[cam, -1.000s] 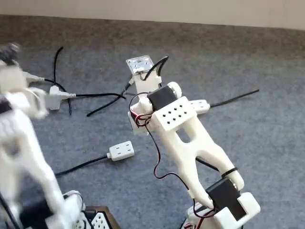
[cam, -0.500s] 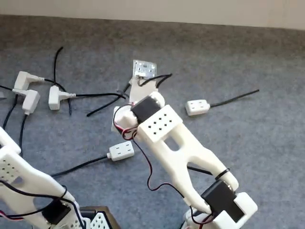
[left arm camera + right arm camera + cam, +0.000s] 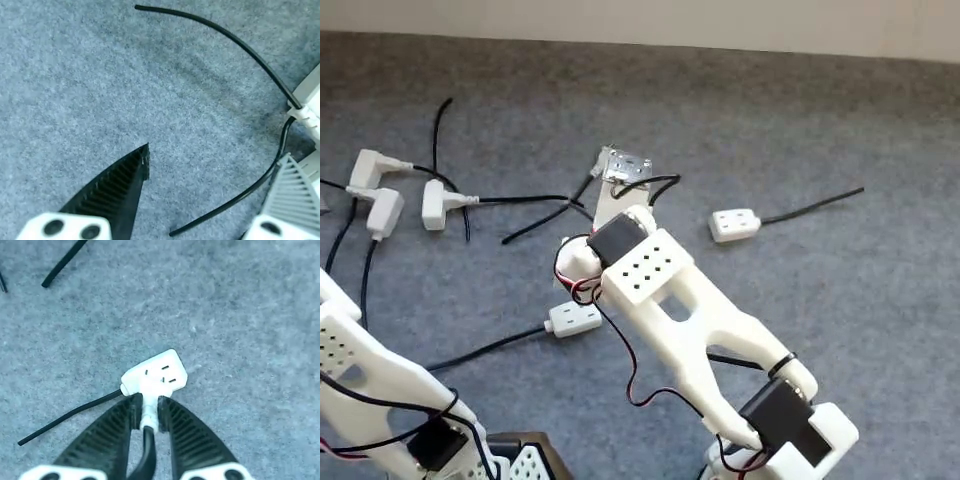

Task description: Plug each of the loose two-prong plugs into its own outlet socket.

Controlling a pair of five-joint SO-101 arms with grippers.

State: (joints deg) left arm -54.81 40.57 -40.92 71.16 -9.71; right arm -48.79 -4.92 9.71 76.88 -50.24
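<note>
White two-prong plug (image 3: pixel 148 418) over outlet socket (image 3: pixel 156 371): insertion step still to come.
Pinched at the neck between the ribbed fingers (image 3: pixel 117 430) of the right gripper (image 3: pixel 148 402), black cord running back between them; nose still above the socket block, on grey carpet (image 3: pixel 840 330). Prongs not yet seated. Judged next: a straight push along the socket's axis, with some risk of sliding the light block across the carpet, then release once seated. Left gripper (image 3: pixel 216 151) spread wide and empty, low over the carpet beside black cords (image 3: pixel 235 45). Further loose plugs (image 3: pixel 435 205) lying close together at the upper left of the high view. Second outlet socket (image 3: pixel 734 223) nearby, apparently unoccupied.
</note>
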